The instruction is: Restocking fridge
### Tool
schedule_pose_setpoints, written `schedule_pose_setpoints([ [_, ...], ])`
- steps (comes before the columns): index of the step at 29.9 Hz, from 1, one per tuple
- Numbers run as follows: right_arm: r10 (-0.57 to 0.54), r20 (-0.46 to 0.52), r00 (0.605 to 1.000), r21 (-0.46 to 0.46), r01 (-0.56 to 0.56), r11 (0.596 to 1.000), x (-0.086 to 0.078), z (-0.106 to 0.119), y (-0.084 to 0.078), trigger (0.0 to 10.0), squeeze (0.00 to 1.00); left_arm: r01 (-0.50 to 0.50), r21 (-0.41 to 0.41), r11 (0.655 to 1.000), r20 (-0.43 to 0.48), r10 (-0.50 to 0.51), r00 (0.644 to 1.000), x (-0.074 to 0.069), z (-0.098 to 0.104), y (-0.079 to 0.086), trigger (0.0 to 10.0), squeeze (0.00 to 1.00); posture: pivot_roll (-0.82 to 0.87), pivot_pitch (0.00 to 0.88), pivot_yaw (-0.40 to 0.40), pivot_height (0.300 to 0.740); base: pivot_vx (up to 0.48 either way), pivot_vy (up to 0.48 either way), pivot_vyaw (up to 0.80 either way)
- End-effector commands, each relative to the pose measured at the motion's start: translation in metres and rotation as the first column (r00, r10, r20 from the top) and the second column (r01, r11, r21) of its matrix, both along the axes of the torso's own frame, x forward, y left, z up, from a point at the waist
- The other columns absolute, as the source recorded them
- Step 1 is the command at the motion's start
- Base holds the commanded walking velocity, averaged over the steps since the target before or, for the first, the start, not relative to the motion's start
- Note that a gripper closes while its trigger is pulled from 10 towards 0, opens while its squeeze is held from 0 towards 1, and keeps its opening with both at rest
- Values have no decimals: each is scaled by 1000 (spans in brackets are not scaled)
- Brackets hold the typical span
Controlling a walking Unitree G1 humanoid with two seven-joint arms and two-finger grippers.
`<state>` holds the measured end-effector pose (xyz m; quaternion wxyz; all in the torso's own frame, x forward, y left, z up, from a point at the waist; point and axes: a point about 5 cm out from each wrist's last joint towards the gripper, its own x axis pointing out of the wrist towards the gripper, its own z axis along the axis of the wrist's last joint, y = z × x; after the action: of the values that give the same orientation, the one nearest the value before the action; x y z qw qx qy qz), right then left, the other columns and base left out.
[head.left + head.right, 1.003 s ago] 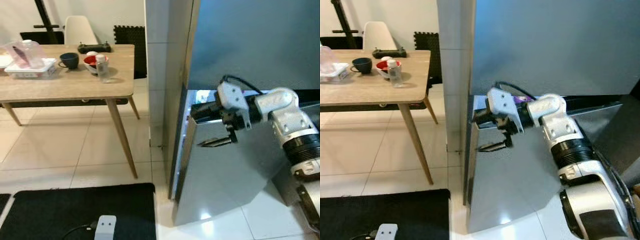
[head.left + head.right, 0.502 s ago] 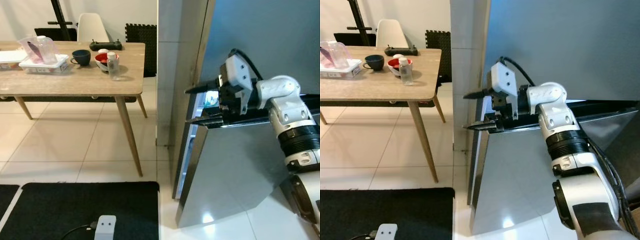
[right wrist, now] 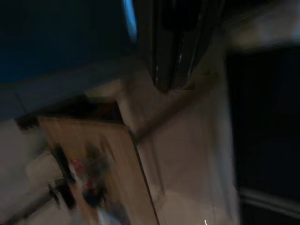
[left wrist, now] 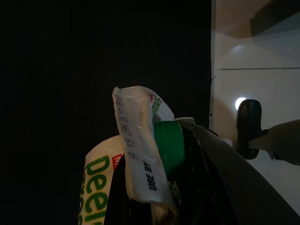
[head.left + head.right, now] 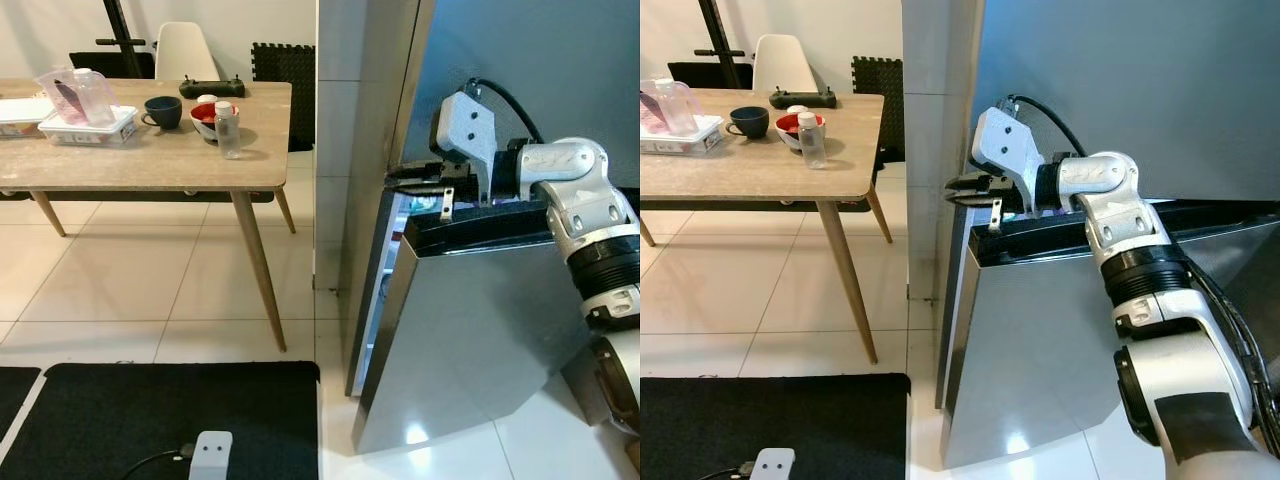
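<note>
Steel fridge door (image 5: 470, 330) ajar; 1 hand (image 5: 975, 186) atop.

Head stereo pair down on fridge (image 5: 480, 320) — wrist views close-in.

Blurred, the right claw (image 3: 176, 56) has its black fingers pressed together, above a wooden bench (image 3: 101, 159) bearing indistinct dark items, and pale floor (image 3: 187, 164).

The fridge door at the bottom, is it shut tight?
No, the lower fridge door stands ajar, with light showing in the gap along its edge.
</note>
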<state>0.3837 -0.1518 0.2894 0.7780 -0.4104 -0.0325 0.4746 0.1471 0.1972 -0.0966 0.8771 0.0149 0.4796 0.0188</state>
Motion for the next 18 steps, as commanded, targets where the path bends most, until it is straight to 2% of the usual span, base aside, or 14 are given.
schedule_pose_setpoints([
  [1,-54,36,998,-89,57,994,4,-2,-5,10000,0,11,-30,999,-25,-12,1000,-6,-4,-10,10000,0,-72,0,-62,740,0,0,0],
  [2,-54,36,998,-89,57,994,4,-2,-5,10000,0,11,-30,999,-25,-12,1000,-6,-4,-10,10000,0,-72,0,-62,740,0,0,0],
  [3,-73,52,996,-129,79,988,5,-4,-6,10000,0,11,-30,999,-25,-12,1000,-5,-4,-10,10000,0,-72,0,-62,740,0,0,0],
  [6,-73,52,996,-129,79,988,5,-4,-6,10000,0,11,-30,999,-25,-12,1000,-5,-4,-10,10000,0,-72,0,-62,740,0,0,0],
  [8,-103,65,992,-222,116,968,8,-10,-8,10000,0,13,-30,999,-26,-14,1000,-6,-4,-10,10000,0,-69,0,-61,740,0,0,0],
  [13,-111,70,991,-261,125,957,9,-12,-9,10000,0,13,-30,999,-26,-14,1000,-6,-4,-10,10000,0,-69,0,-61,740,0,0,0],
  [16,-44,32,999,-383,53,922,7,-15,-9,10000,0,11,-27,1000,-27,-12,1000,-6,-4,-9,10000,0,-69,0,-61,740,0,0,0],
  [18,-23,14,1000,-412,27,911,5,-15,-9,10000,0,11,-27,1000,-27,-11,1000,-6,-4,-9,10000,0,-73,0,-65,740,0,0,0],
])
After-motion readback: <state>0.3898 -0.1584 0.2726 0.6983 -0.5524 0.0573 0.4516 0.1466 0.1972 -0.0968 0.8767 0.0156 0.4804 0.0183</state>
